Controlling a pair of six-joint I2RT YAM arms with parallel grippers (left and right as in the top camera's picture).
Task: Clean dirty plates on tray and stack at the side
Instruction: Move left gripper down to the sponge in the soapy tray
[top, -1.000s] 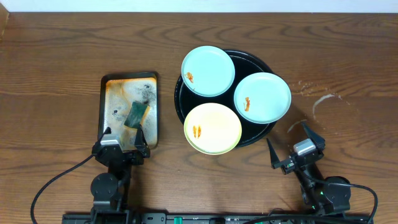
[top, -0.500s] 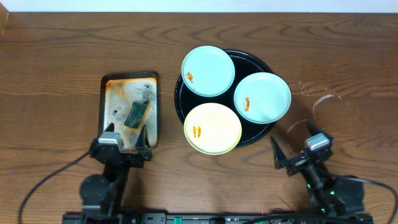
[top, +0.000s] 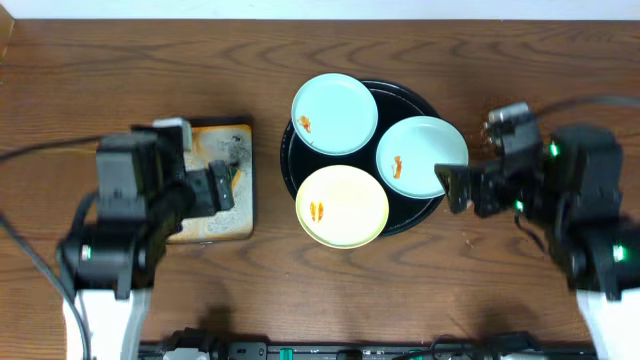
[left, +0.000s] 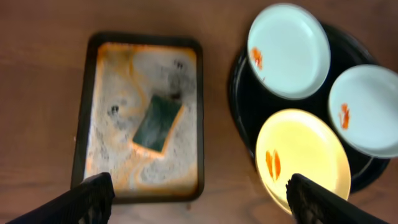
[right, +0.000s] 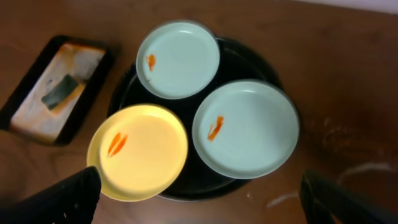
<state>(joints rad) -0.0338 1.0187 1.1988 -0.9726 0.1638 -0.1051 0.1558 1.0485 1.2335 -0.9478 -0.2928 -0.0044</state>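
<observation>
Three plates lie on the round black tray (top: 404, 93). One pale blue-green plate (top: 334, 113) is at the back left and another (top: 421, 156) is at the right. The pale yellow plate (top: 342, 206) is at the front, overhanging the rim. Each has an orange smear. My left gripper (top: 218, 188) is open and empty, hovering high over the rust-stained metal tray; its wrist view shows the yellow plate (left: 303, 158) by its right finger. My right gripper (top: 462, 188) is open and empty, hovering by the black tray's right edge. Its wrist view shows all three plates (right: 245, 128) on the black tray (right: 234, 53) below.
A rectangular rust-stained metal tray (left: 83, 124) with suds holds a dark green sponge (left: 158, 122), left of the black tray. A pale wet smear (top: 520, 160) marks the wood at the right. Bare wooden table lies behind and on both sides.
Both arms have risen from the front edge and swung back over the table. The left is now over the metal tray, the right beside the black tray. The plates have not moved.
</observation>
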